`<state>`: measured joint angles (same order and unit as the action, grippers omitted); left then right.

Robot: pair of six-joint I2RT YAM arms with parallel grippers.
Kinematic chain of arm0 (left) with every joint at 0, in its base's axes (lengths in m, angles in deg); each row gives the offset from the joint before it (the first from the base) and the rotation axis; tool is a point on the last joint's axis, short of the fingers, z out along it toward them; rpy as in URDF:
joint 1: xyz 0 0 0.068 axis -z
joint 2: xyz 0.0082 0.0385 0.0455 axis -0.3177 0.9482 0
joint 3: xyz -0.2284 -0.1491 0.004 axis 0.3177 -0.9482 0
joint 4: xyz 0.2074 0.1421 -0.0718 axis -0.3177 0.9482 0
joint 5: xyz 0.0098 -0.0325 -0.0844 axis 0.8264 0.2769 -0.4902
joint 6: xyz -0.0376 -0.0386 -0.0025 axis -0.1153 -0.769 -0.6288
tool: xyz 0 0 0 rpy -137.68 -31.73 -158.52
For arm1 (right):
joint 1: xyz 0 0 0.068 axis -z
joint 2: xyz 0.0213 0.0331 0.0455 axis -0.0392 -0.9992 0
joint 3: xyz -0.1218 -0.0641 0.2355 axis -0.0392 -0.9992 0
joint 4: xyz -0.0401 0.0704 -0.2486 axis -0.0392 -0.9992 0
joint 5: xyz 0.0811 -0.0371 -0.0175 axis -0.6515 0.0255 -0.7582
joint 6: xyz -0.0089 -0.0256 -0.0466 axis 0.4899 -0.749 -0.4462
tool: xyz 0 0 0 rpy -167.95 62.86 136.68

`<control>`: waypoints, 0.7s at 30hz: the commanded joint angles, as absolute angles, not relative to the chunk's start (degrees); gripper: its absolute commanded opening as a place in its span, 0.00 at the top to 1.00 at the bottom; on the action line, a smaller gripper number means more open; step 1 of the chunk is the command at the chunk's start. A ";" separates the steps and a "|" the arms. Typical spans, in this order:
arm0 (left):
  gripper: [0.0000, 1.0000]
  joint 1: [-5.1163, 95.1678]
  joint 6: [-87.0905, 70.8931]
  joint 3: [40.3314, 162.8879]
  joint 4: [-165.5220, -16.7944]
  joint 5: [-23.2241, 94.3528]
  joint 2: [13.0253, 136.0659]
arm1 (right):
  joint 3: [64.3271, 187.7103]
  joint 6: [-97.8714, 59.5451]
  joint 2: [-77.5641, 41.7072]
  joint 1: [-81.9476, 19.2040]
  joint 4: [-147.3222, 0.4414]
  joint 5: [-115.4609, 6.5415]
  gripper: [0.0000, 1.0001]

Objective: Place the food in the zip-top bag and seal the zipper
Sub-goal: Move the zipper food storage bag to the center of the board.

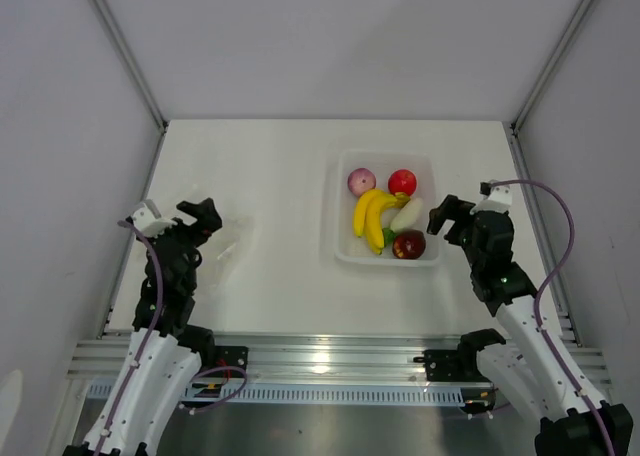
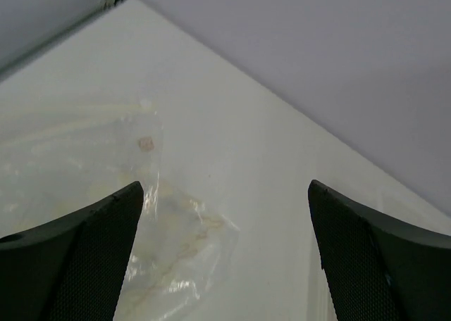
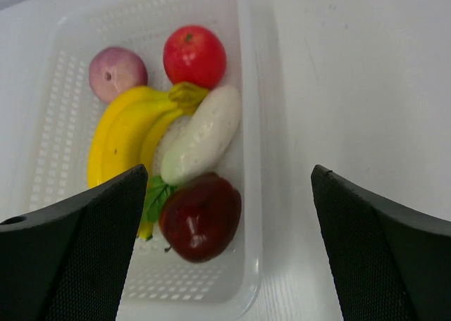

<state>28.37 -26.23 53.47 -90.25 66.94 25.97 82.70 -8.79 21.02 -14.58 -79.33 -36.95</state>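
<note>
The food lies in a white tray [image 1: 345,251]: yellow banana bunch [image 1: 370,216], pink-purple onion [image 1: 361,182], red fruit [image 1: 402,182], white oblong piece [image 1: 405,213], dark red apple [image 1: 408,244] and a green bit [image 3: 156,196]. In the right wrist view the apple [image 3: 201,217] and white piece [image 3: 202,134] lie between the open fingers. My right gripper [image 1: 446,219] is open, just right of the tray. The clear zip-top bag [image 1: 228,248] lies flat at the left. My left gripper [image 1: 200,221] is open above it; the bag [image 2: 169,243] shows crinkled by the left finger. The zipper is not discernible.
The tray's right wall [image 3: 255,194] stands between the apple and bare table. Grey enclosure walls and metal posts [image 1: 125,51] border the white table on three sides. The metal rail [image 1: 320,361] with both arm bases runs along the near edge.
</note>
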 commanded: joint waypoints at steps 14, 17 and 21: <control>0.01 26.61 -39.32 64.50 -58.49 60.85 26.91 | 95.37 2.32 14.74 -27.71 -85.23 -55.97 0.01; 0.01 26.35 -40.37 67.75 -52.78 63.51 29.36 | 100.91 1.62 8.06 -31.59 -87.61 -53.59 0.01; 0.01 26.35 -41.34 72.76 -48.46 64.48 29.90 | 107.32 3.11 -2.65 -40.71 -85.50 -52.19 0.01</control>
